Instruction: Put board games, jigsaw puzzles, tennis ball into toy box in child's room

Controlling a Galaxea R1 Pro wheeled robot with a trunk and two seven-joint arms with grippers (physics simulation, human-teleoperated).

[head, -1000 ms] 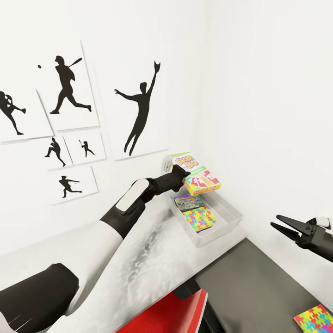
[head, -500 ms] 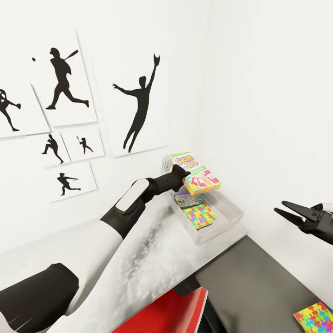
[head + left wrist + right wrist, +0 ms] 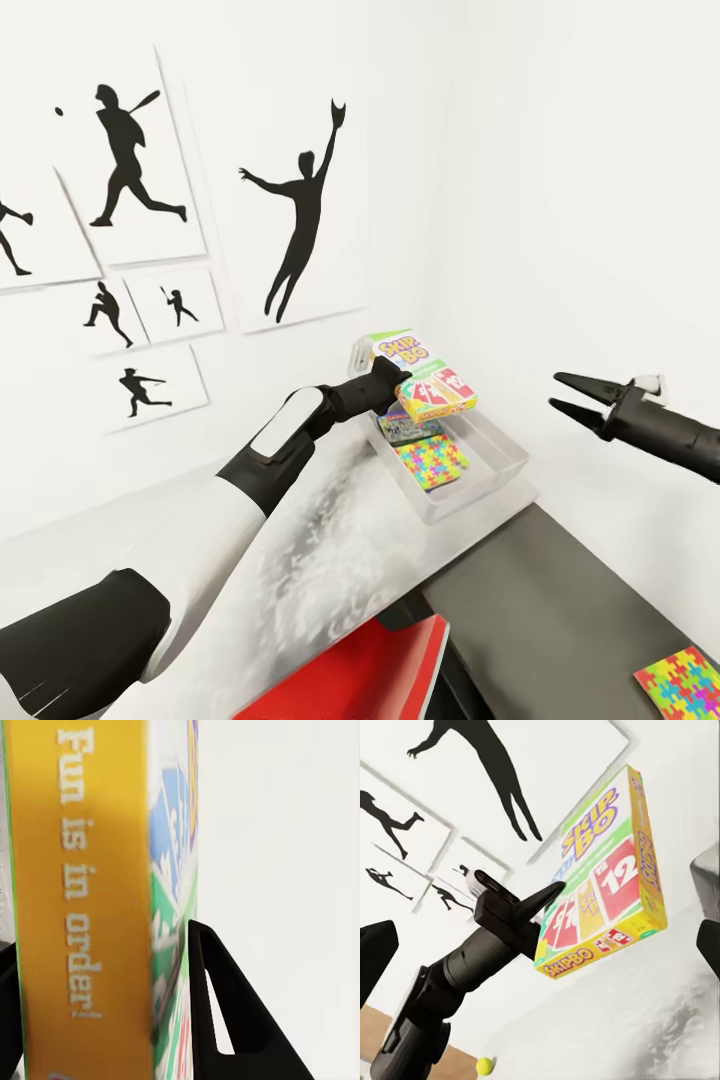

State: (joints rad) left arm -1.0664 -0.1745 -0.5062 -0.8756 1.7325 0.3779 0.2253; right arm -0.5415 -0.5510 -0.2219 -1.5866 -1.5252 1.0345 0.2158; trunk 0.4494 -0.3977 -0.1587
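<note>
On the left of the head view, black sports pictures are seen on the white wall. In the middle, the SKIP-BO box is held tight by the left gripper, above the toy box on the table. A jigsaw puzzle is seen inside it. At the right, the right gripper is spread wide and nothing is held. Another jigsaw puzzle is seen at the lower right.

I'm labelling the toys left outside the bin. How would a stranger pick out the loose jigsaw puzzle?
Follow the pale table past the clear toy box onto the lower dark grey unit. The jigsaw puzzle lies flat near its closest corner. Unlike the matching puzzle in the box, it lies alone on the dark surface.
</note>
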